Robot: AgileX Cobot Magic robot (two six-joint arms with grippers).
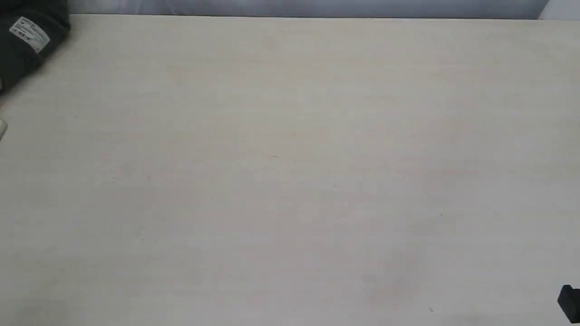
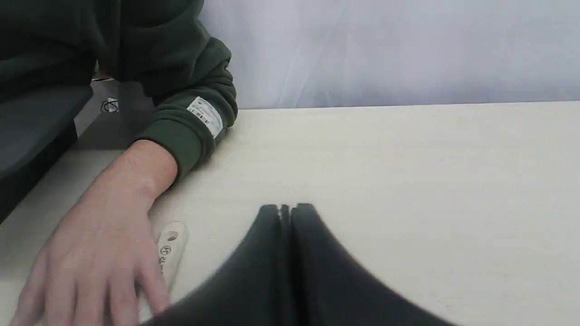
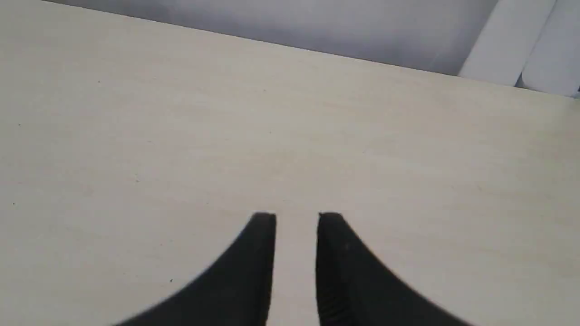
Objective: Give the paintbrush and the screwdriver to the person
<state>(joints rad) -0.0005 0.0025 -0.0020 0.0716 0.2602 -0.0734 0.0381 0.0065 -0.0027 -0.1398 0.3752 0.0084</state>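
The person (image 2: pixel 136 190) rests a bare hand on the table, dark green sleeve (image 1: pixel 27 40) with a white label at the far left corner. Under that hand lies the paintbrush (image 2: pixel 171 249); only its light wooden handle end with the hole shows. My left gripper (image 2: pixel 286 209) is shut with nothing between its fingers, just beside the hand and brush. My right gripper (image 3: pixel 297 217) is open over bare tabletop, holding nothing; a bit of it shows at the lower right edge (image 1: pixel 570 301). The screwdriver is out of view.
A pale wooden table (image 1: pixel 290 172) fills the exterior view. A grey-white curtain (image 2: pixel 385 50) hangs behind its far edge. Dark furniture (image 2: pixel 31 131) stands beside the person at the table's side.
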